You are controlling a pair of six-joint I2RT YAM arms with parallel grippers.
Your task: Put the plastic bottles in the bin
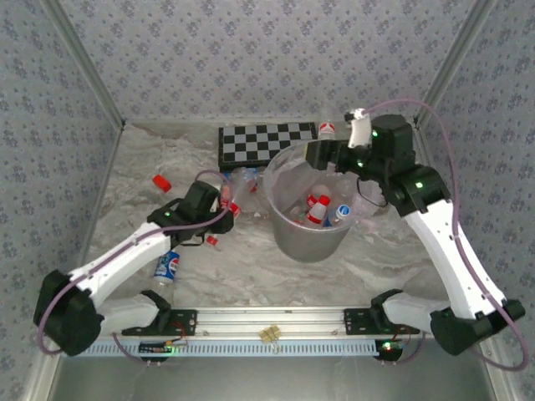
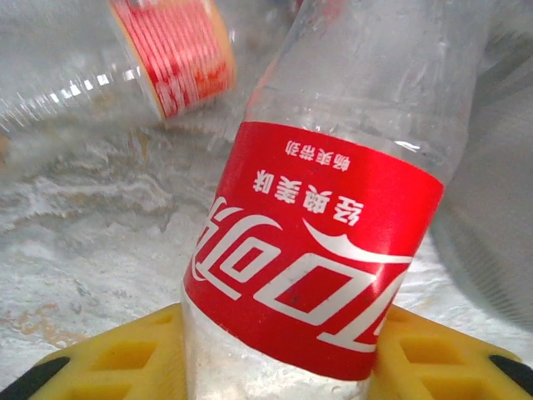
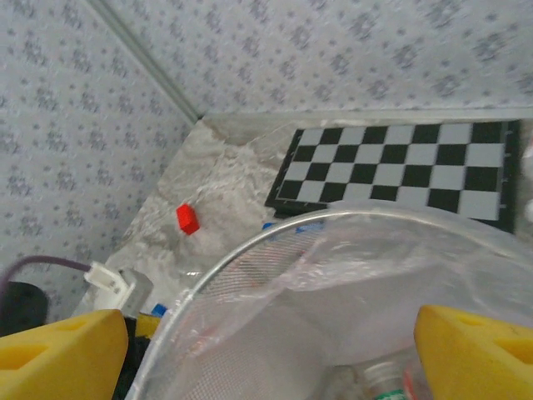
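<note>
The left gripper [image 2: 279, 337] is clenched on a red-labelled bottle [image 2: 316, 267]: its yellow fingers [image 2: 125, 358] press against both sides of the clear body just below the label, which reads upside down in the wrist view. From above, this gripper sits left of the bin [image 1: 308, 244], apart from its wall and low over the marbled table [image 1: 251, 280]. A second red-labelled bottle [image 2: 171, 58] lies on the table just beyond the held one, on its far left. A blue-labelled bottle [image 1: 170, 267] lies nearer, beside the left forearm, well apart from the fingers. A red cap [image 1: 160, 181] shows further left; the body of its bottle is too faint to make out. The right gripper [image 3: 266, 358] hangs over the far rim of the bin, released, its two yellow fingers spread wide with nothing between them and the bagged opening directly beneath. Inside the bin lie several bottles [image 1: 320, 209], with red and blue caps among them, below and on the near side of this gripper. One more bottle [image 1: 326, 129] sits at the right end of the checkerboard [image 1: 267, 142], which lies on the far side of the bin, just beside the rim.
</note>
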